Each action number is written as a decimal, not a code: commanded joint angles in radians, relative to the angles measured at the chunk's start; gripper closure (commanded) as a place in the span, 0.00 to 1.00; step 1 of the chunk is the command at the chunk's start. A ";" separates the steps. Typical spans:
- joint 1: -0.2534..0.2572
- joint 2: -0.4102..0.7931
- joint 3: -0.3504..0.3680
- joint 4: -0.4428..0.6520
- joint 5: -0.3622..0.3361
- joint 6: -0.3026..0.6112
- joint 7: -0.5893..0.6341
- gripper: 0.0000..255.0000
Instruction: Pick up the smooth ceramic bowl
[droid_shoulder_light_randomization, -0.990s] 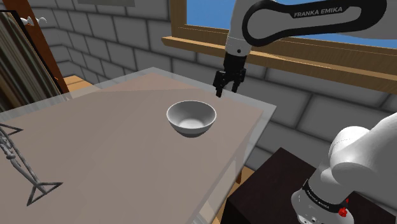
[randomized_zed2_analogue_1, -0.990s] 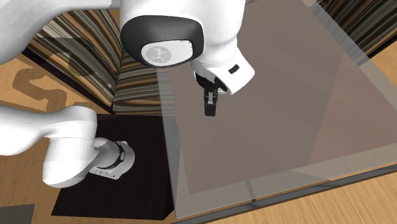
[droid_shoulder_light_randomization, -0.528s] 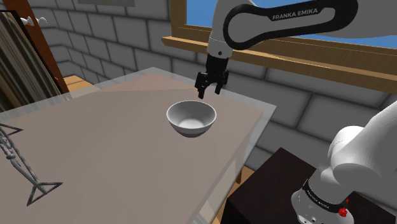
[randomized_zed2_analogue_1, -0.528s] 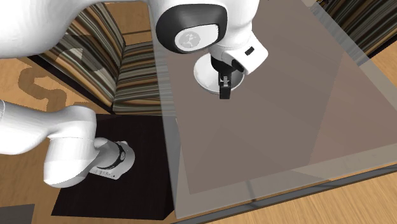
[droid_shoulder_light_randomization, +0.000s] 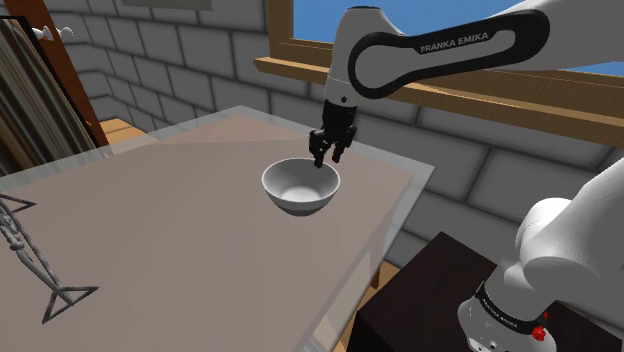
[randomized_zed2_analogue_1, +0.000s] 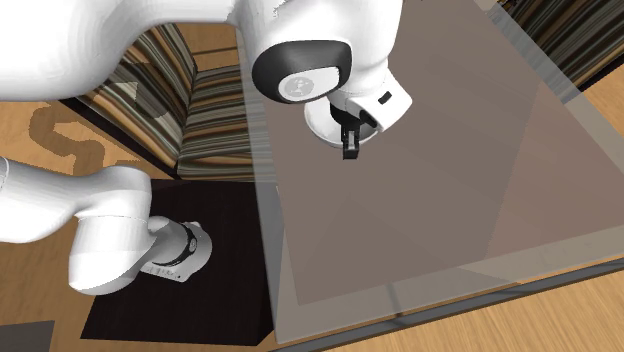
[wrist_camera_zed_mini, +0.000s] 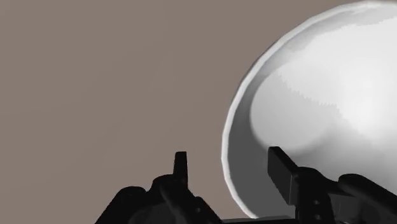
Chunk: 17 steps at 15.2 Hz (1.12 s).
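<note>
A plain white smooth bowl (droid_shoulder_light_randomization: 298, 185) stands upright on the brownish tabletop (droid_shoulder_light_randomization: 150, 230), near the table's edge on the shoulder view's right. My black gripper (droid_shoulder_light_randomization: 323, 160) has come down over the bowl's far rim. In the wrist view one of the fingers (wrist_camera_zed_mini: 181, 167) is outside the bowl (wrist_camera_zed_mini: 318, 95) and the other is inside, with the rim between them. The gripper (wrist_camera_zed_mini: 229, 167) is open, and a gap shows on each side of the rim. In the second exterior view the hand covers much of the bowl (randomized_zed2_analogue_1: 318, 122), and the gripper (randomized_zed2_analogue_1: 349, 152) points down at its edge.
A grey wire-frame object (droid_shoulder_light_randomization: 30, 255) lies at the table's edge on the shoulder view's left. A wooden window sill (droid_shoulder_light_randomization: 450, 95) and a stone wall run behind the table. The dark stand (droid_shoulder_light_randomization: 420, 300) is at lower right. Striped furniture (randomized_zed2_analogue_1: 200, 110) sits beside the table.
The gripper has moved towards the shoulder view's left and down, from beyond the bowl to its far rim. Its fingers are still open.
</note>
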 joint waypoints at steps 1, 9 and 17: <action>0.000 0.000 0.001 -0.002 0.000 0.003 0.001 1.00; 0.000 0.001 0.000 -0.002 0.000 0.003 0.000 1.00; -0.002 -0.005 -0.004 0.100 -0.004 -0.104 0.006 1.00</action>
